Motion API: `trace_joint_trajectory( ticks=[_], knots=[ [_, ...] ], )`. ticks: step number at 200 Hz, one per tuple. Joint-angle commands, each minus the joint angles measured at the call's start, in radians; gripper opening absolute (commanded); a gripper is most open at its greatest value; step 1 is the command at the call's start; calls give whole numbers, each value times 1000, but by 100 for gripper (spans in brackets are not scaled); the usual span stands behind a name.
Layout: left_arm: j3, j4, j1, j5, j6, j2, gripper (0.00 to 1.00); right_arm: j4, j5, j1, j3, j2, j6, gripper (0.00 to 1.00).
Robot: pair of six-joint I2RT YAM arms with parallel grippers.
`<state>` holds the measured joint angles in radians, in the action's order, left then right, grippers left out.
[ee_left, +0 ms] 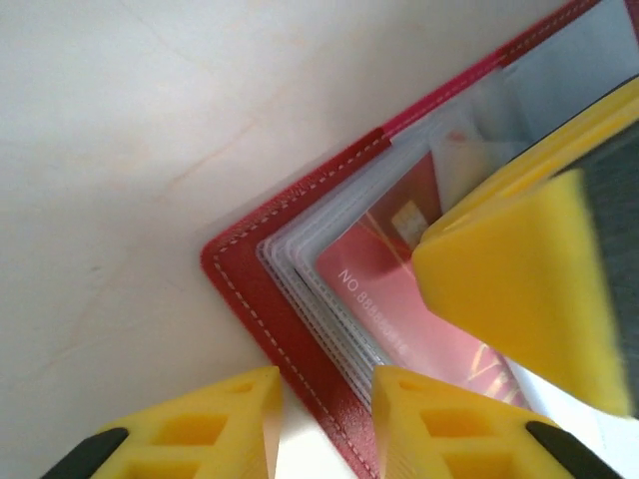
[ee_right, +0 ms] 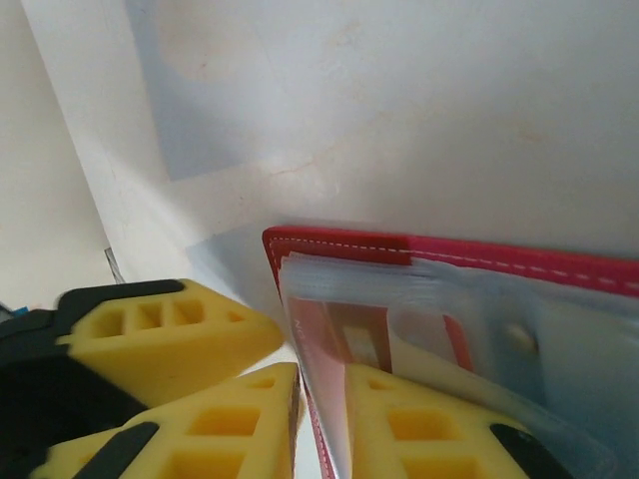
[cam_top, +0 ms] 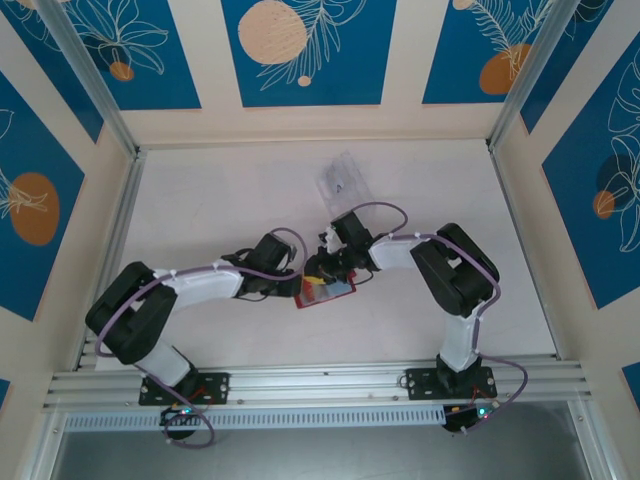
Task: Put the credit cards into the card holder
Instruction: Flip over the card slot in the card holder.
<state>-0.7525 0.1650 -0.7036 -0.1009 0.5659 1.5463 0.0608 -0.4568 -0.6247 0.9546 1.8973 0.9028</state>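
Both the left hand (ee_left: 324, 399) and right hand (ee_right: 321, 399) are narrowly open. The red edge of the card holder (ee_left: 237, 289) lies between each hand's fingers.

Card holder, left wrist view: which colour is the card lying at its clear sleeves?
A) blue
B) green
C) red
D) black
C: a red card with white lettering lies against the clear sleeves of the open card holder.
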Motion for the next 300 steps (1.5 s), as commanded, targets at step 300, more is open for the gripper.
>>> trace_joint_trajectory(
  ticks=[300],
  knots=[
    [-71, 65, -4, 4, -12, 16, 46, -363, 223, -85, 125, -33, -188, 11]
  ],
)
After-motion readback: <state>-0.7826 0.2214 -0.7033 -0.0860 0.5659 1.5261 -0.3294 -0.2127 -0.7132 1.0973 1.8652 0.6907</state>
